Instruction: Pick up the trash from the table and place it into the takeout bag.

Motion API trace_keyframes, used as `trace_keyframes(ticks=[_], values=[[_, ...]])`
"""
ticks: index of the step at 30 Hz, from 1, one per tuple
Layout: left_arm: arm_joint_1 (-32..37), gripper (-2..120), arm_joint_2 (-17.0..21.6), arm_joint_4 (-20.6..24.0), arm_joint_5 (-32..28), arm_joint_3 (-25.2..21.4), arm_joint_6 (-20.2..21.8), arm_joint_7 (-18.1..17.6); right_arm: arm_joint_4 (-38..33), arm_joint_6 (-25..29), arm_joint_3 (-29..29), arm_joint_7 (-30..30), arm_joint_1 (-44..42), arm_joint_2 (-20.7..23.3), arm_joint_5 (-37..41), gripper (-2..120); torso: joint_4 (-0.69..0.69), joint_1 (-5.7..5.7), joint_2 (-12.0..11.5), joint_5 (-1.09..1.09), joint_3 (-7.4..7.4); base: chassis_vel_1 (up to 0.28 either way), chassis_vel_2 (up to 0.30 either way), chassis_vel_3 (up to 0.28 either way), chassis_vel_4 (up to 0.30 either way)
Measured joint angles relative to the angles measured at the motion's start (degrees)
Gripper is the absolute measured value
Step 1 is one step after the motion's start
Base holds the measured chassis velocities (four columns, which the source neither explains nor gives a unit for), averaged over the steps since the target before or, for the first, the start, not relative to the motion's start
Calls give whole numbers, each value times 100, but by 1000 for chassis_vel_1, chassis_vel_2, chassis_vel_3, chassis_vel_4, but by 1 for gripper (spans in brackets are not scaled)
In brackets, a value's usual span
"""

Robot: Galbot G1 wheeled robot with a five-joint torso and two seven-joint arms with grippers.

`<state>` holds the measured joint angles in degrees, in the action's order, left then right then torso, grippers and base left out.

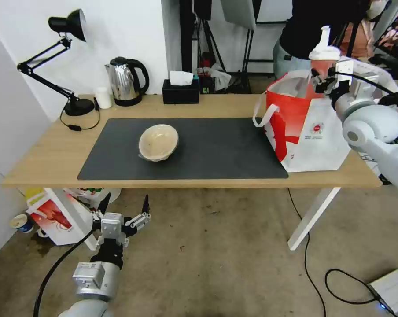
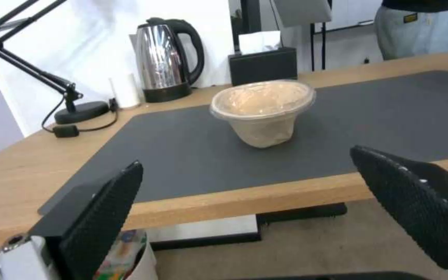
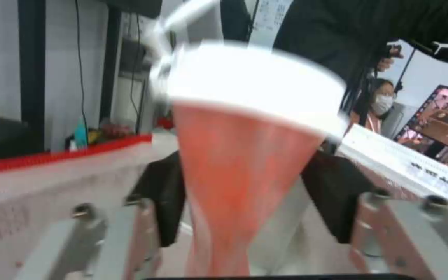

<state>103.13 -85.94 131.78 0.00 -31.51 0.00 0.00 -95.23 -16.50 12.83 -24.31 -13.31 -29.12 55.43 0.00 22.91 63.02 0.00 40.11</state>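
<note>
Nearest the robot, the left gripper (image 1: 125, 207) hangs low in front of the long light-wood worktop (image 1: 53, 149), short of its near edge, with its two black textured fingers (image 2: 102, 212) spread wide and nothing between them. Beyond that gripper, the beige plastic-wrapped bowl (image 1: 158, 142) sits on the large dark grey mat (image 1: 216, 149), upright on its base – well apart from the open fingers. Farther back from the left gripper, along the worktop's far edge, stand a black desk lamp (image 1: 69, 61), a small white cup (image 1: 104, 97), a shiny steel electric kettle with a black handle (image 1: 125, 81) and a black tissue box (image 1: 180, 91) with a white tissue poking out. On the other side, the right gripper (image 1: 326, 75) is raised high, opening around the red drink cup with the white spouted lid (image 1: 324, 55); the right wrist view shows its dark pads (image 3: 164, 194) on both sides of the red cone (image 3: 234, 186). Directly beneath that gripper stands the large white takeout bag with the red side panel (image 1: 313, 136) and white strap handles – its mouth is open upward, and the cup is upright with its lower part already inside, below the rim.
</note>
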Motion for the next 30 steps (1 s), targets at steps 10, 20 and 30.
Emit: trace_keyframes(ticks=[10,20,30], values=[[0,100,0,0,0,0,0,0,-150,-353,0,-81,-10,135,-24,94,0,0,0,0,0,0,0,0,0],[0,100,0,0,0,0,0,0,-200,-479,0,-131,-45,277,-58,100,0,0,0,0,0,0,0,0,0],[0,100,0,0,0,0,0,0,-270,-661,53,-66,74,281,-163,100,0,0,0,0,0,0,0,0,0]])
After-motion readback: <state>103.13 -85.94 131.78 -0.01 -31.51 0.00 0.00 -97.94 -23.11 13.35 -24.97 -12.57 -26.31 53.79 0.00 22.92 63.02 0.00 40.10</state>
